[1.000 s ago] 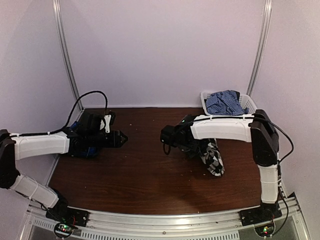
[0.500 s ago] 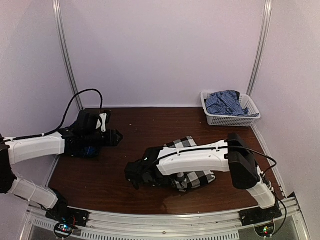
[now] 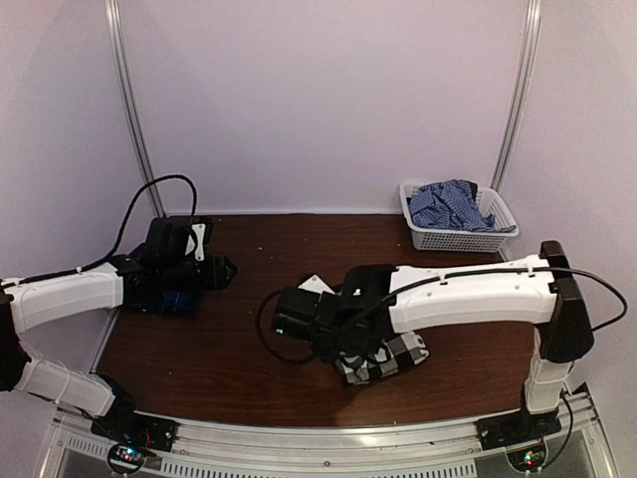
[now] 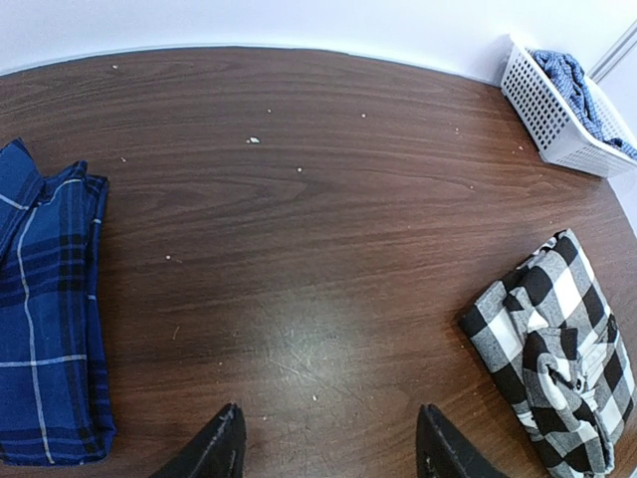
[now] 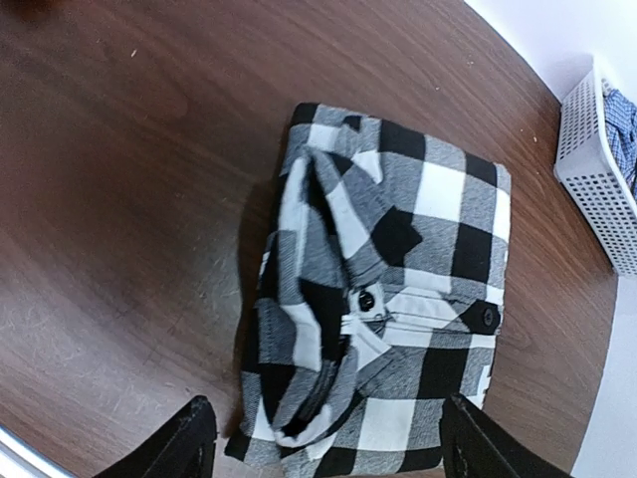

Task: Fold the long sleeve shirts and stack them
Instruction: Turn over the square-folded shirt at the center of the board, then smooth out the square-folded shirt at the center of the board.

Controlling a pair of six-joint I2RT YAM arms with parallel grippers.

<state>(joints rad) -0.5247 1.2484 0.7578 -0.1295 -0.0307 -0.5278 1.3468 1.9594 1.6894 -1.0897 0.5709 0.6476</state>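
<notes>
The black-and-white checked long sleeve shirt (image 5: 398, 269) lies folded on the table near the front centre (image 3: 386, 358), partly under my right arm. My right gripper (image 5: 333, 448) hovers just above it (image 3: 348, 344), open wide, fingers apart from the cloth on either side of its near edge. The dark blue plaid shirt (image 4: 45, 319) lies folded at the left (image 3: 169, 297). My left gripper (image 4: 331, 448) is beside it (image 3: 221, 269), open over bare wood with nothing between its fingers.
A white plastic basket (image 3: 453, 239) holding blue patterned cloth (image 3: 448, 204) stands at the back right corner, also visible in the left wrist view (image 4: 557, 115). White walls enclose the brown table (image 3: 279, 239) on three sides.
My right arm carried the checked shirt from the right side toward the front centre, set it down and opened. My left arm drew back slightly to the left.
</notes>
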